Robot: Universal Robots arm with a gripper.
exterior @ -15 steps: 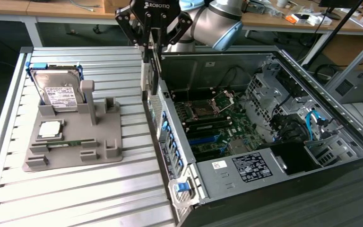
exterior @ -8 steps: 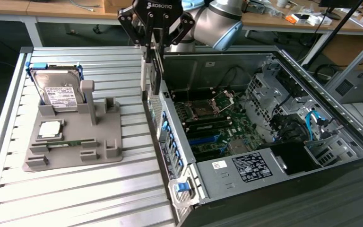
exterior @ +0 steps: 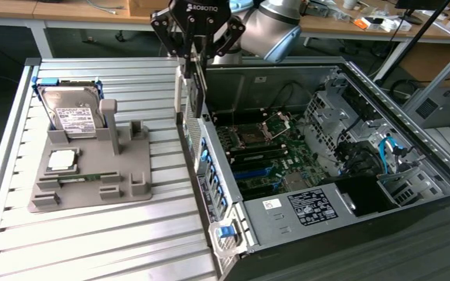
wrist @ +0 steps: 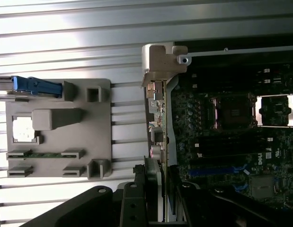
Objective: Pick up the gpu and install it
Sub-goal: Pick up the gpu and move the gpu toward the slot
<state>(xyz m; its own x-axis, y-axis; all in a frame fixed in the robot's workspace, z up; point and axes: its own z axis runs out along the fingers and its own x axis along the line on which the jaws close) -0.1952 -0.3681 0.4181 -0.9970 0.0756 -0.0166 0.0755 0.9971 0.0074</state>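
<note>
- The tool (exterior: 196, 58) was clenched on the gpu (exterior: 198, 93), which stood upright on edge.
- The gpu hung over the open case's (exterior: 327, 175) near wall, at 2 o'clock from the grey tray (exterior: 92, 175) on the table (exterior: 92, 246).

The arm (exterior: 276, 26) holds its claw (exterior: 195, 58) pointing straight down, jaws pinched narrowly together in a grip.

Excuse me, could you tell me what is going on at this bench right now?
The robot arm's gripper is shut on the gpu, holding it upright over the edge of the open computer case on the exterior view's left, beside the motherboard. The card is not seated in a slot yet. The grey holder alongside holds a hard drive and a memory stick.
</note>
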